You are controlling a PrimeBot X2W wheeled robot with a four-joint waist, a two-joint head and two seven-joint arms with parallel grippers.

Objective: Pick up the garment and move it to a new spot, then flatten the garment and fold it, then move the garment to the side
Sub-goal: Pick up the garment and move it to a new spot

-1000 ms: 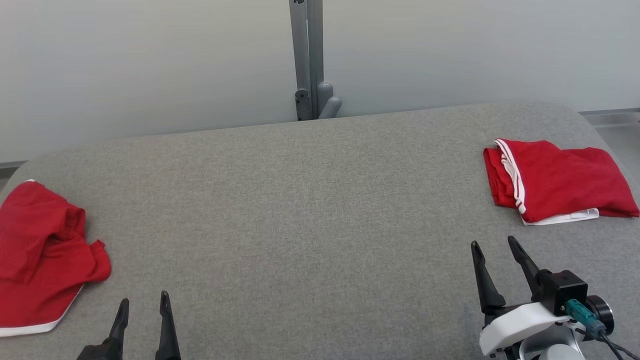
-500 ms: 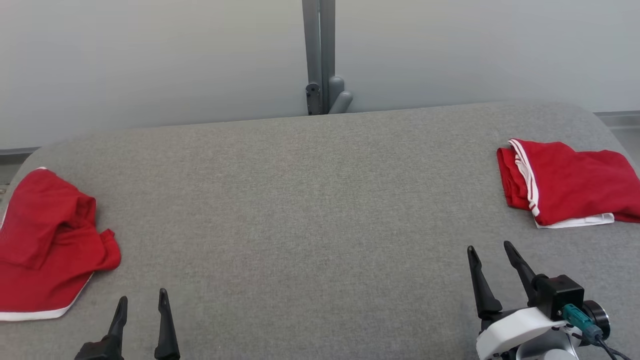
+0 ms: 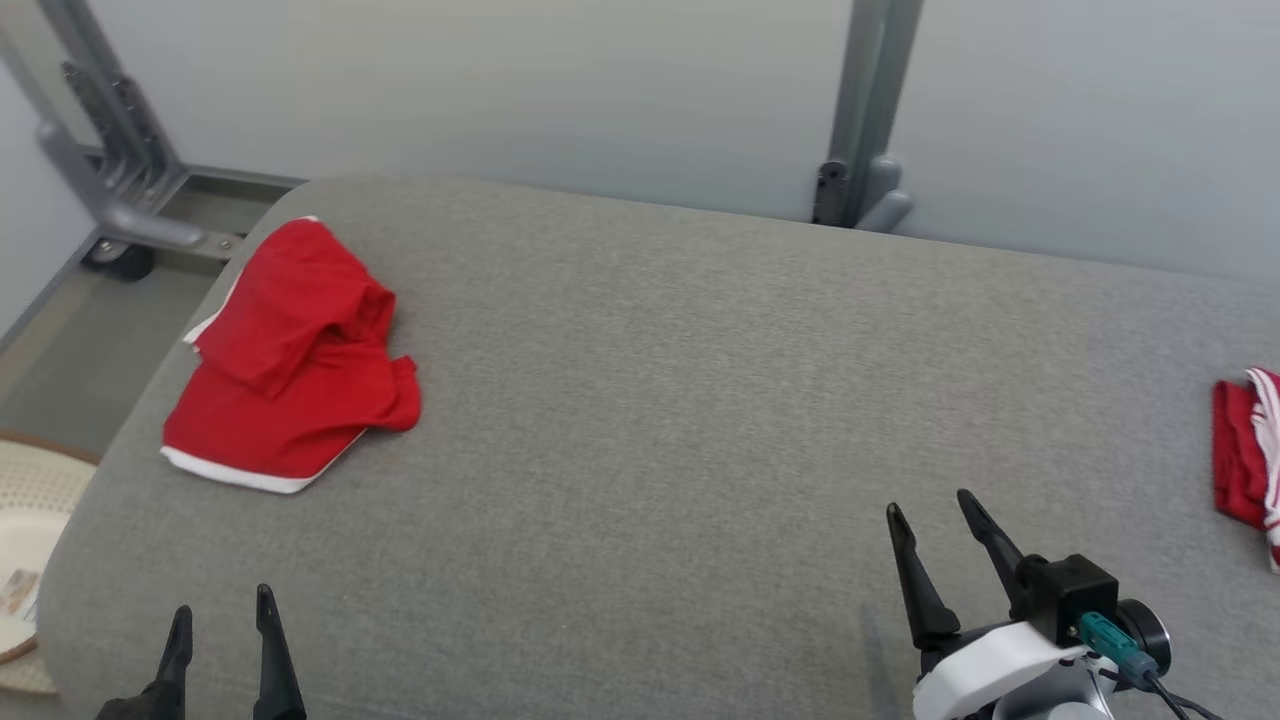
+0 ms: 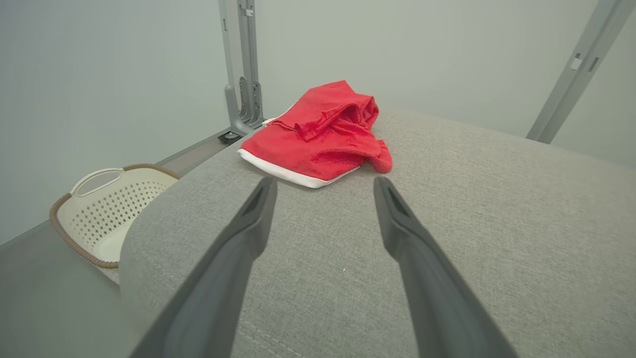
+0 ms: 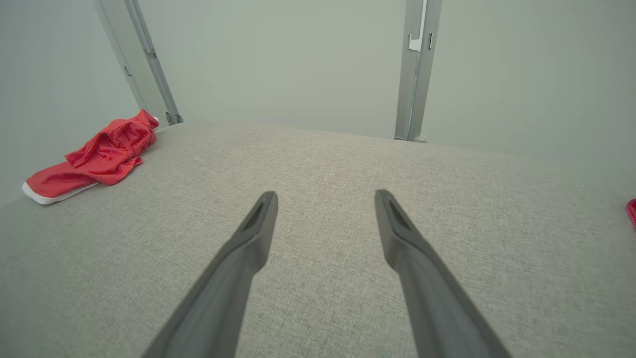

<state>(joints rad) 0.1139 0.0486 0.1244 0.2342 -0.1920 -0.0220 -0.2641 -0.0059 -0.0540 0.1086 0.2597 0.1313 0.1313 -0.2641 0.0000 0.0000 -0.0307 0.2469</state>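
Note:
A crumpled red garment (image 3: 290, 370) with a white hem lies near the far left corner of the grey padded table (image 3: 650, 400). My left gripper (image 3: 222, 600) hovers open and empty at the table's near left edge, well short of the garment. In the left wrist view the garment (image 4: 323, 134) lies just beyond the spread fingers of the left gripper (image 4: 324, 181). My right gripper (image 3: 929, 503) is open and empty over bare table at the lower right. In the right wrist view the garment (image 5: 94, 159) lies far to the left of the right gripper (image 5: 325, 194).
A second red garment (image 3: 1245, 455), folded and white-striped, lies at the table's right edge. A cream perforated basket (image 4: 107, 209) stands on the floor left of the table. Grey metal posts (image 3: 865, 110) rise behind the table against the pale wall.
The head camera has swung to the left, so both garments sit further right in the picture. Both grippers remain open and low at the near edge; nothing on the table has moved.

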